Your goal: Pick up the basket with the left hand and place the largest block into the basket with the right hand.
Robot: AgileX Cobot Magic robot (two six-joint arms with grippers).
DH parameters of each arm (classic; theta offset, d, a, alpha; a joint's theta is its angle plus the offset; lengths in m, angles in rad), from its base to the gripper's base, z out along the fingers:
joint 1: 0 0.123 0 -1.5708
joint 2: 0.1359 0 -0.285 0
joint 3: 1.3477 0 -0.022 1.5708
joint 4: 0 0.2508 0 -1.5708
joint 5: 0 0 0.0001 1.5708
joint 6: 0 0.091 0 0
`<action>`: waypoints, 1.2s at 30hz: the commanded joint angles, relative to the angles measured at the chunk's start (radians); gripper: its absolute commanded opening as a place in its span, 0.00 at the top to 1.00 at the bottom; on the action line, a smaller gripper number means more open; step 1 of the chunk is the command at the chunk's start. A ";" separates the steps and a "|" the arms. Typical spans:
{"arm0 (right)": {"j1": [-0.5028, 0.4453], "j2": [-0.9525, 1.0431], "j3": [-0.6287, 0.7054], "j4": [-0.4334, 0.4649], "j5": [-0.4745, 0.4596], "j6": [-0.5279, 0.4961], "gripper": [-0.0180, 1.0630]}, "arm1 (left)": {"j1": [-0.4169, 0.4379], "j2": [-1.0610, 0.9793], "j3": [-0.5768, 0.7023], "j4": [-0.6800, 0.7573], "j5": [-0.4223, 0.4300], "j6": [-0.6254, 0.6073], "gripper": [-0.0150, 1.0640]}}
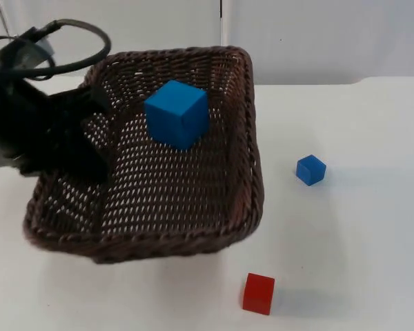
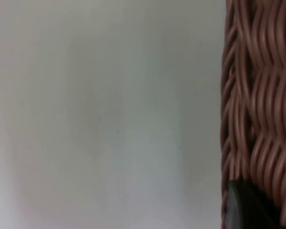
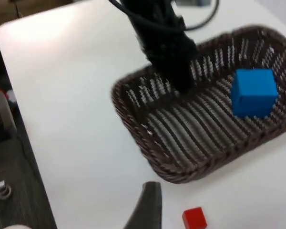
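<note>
basket (image 1: 243,207) held up, left gripper (image 1: 96,138) clamped on its wall | big block (image 1: 177,114) inside; placing done | right gripper (image 3: 150,210) away; fingers: cannot tell

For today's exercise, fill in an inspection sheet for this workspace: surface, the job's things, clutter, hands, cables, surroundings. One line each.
Surface: white table, bare where seen.
Job's things: wicker basket with the large blue block inside it.
Clutter: small blue block and red block on the table beside the basket.
Hands: left hand grips the basket's left wall; right hand hangs above the table near the red block.
Cables: black cable looping at the left arm.
Surroundings: grey partition wall behind.
</note>
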 commanded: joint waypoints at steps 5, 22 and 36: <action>0.002 -0.093 0.001 0.002 0.003 0.011 0.29 | -0.004 0.114 -0.094 -0.085 -0.008 0.058 0.99; 0.002 -0.198 0.020 -0.018 0.022 0.011 0.29 | -0.035 0.388 -0.314 -0.152 -0.013 0.117 0.99; 0.002 -0.198 0.043 -0.050 -0.029 0.011 0.29 | -0.035 0.404 -0.319 -0.158 -0.044 0.131 0.94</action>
